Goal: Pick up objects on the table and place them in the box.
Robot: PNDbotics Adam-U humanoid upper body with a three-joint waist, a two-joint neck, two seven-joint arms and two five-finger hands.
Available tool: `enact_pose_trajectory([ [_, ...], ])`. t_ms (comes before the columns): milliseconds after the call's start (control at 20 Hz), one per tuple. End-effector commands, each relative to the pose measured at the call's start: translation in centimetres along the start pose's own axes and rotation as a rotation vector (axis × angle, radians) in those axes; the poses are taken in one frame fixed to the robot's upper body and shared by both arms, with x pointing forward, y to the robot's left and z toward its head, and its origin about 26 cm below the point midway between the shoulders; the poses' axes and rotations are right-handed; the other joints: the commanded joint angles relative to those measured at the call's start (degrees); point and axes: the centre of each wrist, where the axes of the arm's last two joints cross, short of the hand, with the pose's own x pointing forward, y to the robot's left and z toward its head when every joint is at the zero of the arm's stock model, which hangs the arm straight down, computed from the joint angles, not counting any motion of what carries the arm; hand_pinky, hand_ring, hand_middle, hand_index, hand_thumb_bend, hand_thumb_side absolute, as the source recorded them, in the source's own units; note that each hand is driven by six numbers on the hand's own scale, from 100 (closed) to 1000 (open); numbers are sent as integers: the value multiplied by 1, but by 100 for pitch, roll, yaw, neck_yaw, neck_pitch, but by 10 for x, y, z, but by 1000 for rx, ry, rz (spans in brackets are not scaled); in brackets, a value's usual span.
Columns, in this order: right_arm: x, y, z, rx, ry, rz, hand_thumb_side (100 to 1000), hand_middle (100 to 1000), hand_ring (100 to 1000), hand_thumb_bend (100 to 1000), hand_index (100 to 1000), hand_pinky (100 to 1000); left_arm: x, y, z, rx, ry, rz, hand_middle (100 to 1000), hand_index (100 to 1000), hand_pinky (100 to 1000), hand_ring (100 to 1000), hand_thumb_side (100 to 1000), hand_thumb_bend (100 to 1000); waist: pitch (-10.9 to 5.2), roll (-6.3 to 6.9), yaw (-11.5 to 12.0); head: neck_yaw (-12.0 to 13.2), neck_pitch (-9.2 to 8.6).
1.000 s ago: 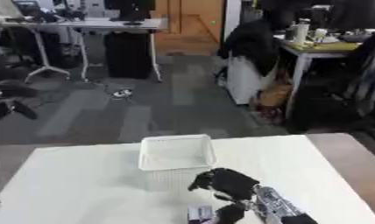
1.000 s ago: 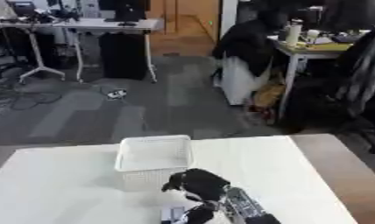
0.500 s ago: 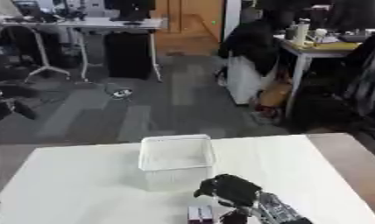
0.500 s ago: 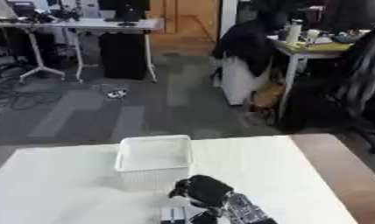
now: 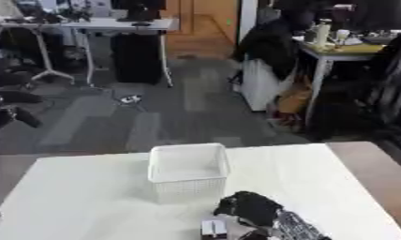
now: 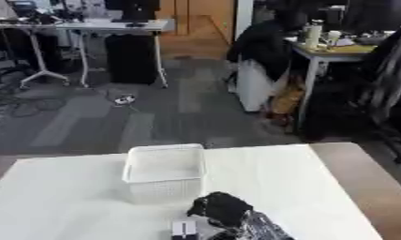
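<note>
The white bench [image 5: 89,197] fills the lower half of the view, its far edge running across just behind the box and its right edge slanting down toward the lower right corner, where a brown strip borders it. Wide bare surface lies to the left of the box and along the right side, out to that edge. The box [image 5: 187,172], a white mesh basket with an open top, stands upright a little left of the middle, near the far edge. Just in front of it and to its right, the robot's right hand [image 5: 249,208] comes up from the bottom edge, black, fingers curled downward over the surface; whether they grip anything cannot be told. A small box-shaped object [image 5: 213,228], dark with a white face, lies at the bottom edge just left of the hand, close against it, well clear of the basket's front wall.
</note>
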Motion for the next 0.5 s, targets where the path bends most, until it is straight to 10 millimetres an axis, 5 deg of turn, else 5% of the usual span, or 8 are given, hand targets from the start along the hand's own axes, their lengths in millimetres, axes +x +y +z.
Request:
enact_pose_trajectory([
  [50, 0, -5, -3, -67, 18, -13, 1000, 567, 538, 820, 778, 622, 6, 3, -6, 0, -33, -10, 681, 871, 377, 604, 1000, 257, -43, 24, 4, 6, -10],
  [500, 17, 5, -13, -99, 14, -53, 1000, 547, 508, 829, 767, 586, 6, 2, -6, -1, -36, -6, 681, 871, 379, 605, 1000, 255, -38, 26, 27, -3, -39],
])
